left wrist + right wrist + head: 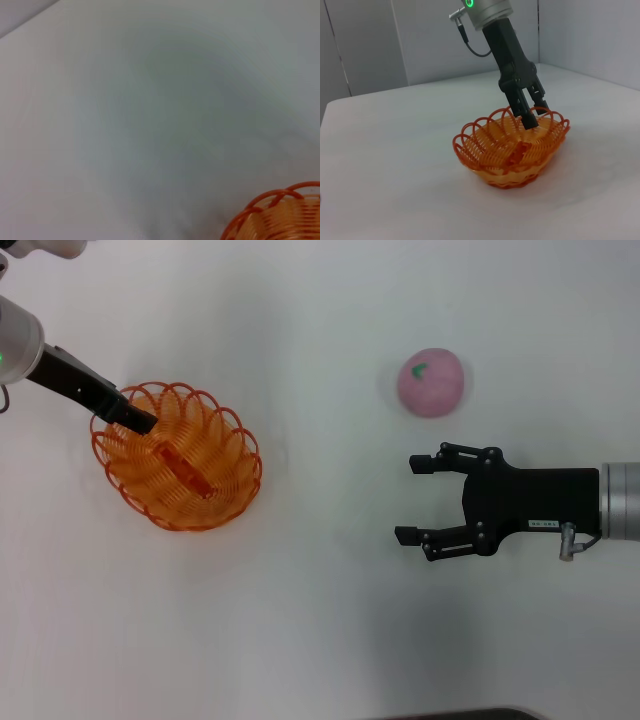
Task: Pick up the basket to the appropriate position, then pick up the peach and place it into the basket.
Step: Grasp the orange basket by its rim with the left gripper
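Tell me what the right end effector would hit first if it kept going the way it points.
Probably the basket: the open right end effector points across bare table toward it. The peach lies off that line.

Basket (178,458) left of centre on desk (320,640), peach (431,382) upper right, well apart, right gripper (412,500) right of basket, below peach, left gripper (143,422) at basket's upper-left rim
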Robot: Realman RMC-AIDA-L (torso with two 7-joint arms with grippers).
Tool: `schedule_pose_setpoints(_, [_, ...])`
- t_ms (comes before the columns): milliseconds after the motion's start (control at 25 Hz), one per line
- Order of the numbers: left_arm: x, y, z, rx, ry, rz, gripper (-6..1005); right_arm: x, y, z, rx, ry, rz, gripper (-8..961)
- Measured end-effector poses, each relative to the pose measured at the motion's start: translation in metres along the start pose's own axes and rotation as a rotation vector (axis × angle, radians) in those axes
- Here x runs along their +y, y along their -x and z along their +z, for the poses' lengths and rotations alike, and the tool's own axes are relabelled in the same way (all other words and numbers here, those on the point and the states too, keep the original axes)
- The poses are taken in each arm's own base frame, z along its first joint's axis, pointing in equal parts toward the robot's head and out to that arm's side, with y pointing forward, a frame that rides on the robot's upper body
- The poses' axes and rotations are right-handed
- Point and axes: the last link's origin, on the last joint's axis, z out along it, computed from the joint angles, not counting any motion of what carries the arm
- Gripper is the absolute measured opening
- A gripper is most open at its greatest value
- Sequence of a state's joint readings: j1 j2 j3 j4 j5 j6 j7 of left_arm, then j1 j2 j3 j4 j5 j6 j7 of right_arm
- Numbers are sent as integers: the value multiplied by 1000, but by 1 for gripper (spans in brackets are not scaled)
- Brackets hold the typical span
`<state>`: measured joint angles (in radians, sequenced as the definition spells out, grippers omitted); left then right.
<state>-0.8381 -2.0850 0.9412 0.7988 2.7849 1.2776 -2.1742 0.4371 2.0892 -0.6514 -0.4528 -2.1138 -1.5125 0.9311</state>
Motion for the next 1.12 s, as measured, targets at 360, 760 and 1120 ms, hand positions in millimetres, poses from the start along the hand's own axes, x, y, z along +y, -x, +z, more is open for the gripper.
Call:
schedule_pose_setpoints(360, [7,1,9,-47,-33,34,657,0,0,0,0,1,0,956])
schedule_pose_setpoints(760, [7,1,8,-44,-37,30,299,-1,-1,0,7,-8,0,956])
schedule_pose_setpoints(1120, [8,1,7,-48,-26,6,232,-1,-1,0,4,-10,0,957])
